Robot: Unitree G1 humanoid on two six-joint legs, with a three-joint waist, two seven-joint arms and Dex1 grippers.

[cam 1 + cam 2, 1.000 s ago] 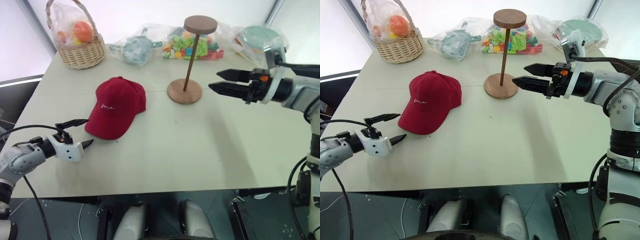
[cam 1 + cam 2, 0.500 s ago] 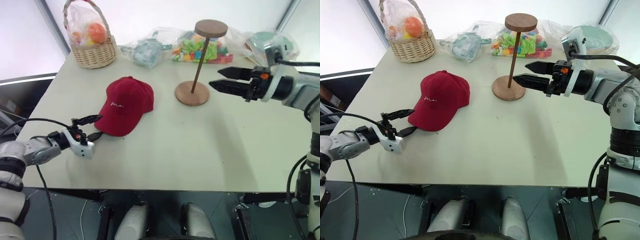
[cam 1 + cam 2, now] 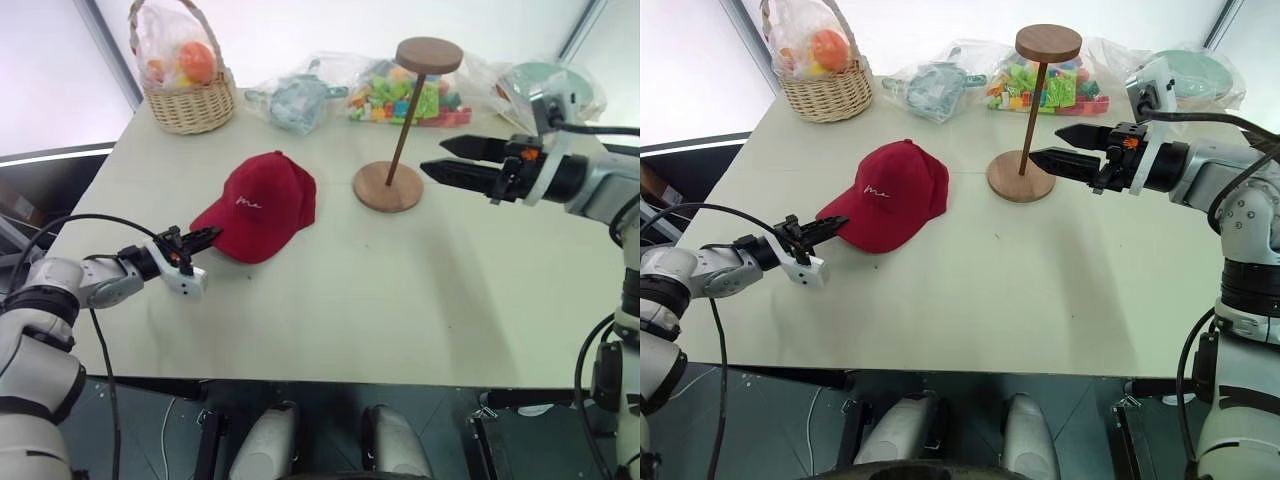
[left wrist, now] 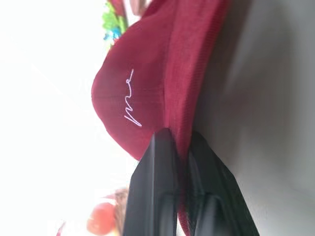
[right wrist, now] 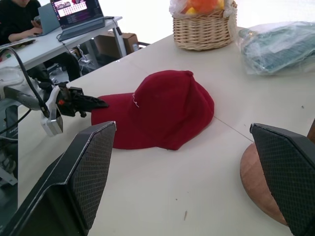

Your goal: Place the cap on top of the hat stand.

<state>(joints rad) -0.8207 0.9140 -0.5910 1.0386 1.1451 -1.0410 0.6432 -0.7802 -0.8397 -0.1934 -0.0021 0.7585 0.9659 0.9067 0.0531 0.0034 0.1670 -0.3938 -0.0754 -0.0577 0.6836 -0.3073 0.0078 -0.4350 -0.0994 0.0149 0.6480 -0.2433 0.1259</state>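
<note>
Near the table's [image 3: 330, 320] left front edge, the left gripper [image 3: 203, 238] reaches in level, its two thin black fingers pinched on the curved brim of the dark red fabric cap [image 3: 262, 203], which lies toward the left of the table with white script reading roughly "me" on its front. Beyond it stands the wooden hat stand [image 3: 392, 185]: round flat base, thin dark rod, small disc top. The right gripper [image 3: 448, 158] hovers level beside it, fingers spread apart, and a woven wicker basket [image 3: 188, 98] sits at the far left corner.

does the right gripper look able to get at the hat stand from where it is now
Probably yes. The right gripper hangs open above the table, just beside the hat stand, with nothing between them. The cap lies to the left of the stand, its brim pinched by the left gripper.
</note>
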